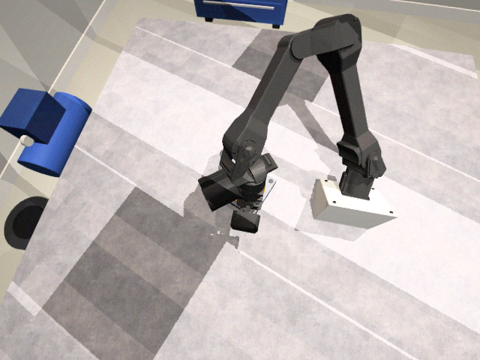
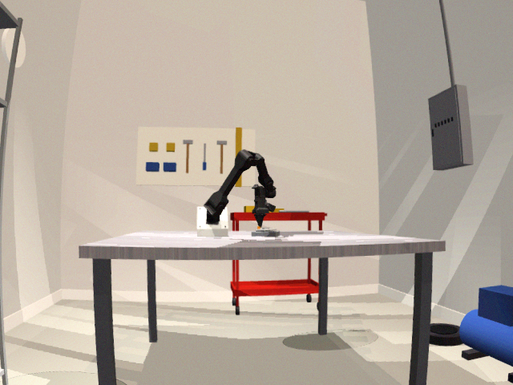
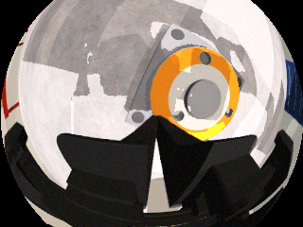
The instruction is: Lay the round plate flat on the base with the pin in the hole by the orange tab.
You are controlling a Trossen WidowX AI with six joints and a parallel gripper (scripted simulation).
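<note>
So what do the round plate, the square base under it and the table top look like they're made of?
Round plate: flat matte orange with a paler grey inner ring, no glints; painted metal or plastic, hard to say which. Base: light grey with dark holes at its corners, possibly bare metal. Table top: mottled grey in streaks with a striped edge, like laminate or stone-look board.

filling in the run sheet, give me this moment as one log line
end effector: shut, empty | position: tip at round plate rim | base: on table | contact: cannot tell

Light: bright, uneven | Shadows: blocky patches on table (image 1: pixel 116 247) | Wrist: fisheye-warped, black-vignetted
</note>
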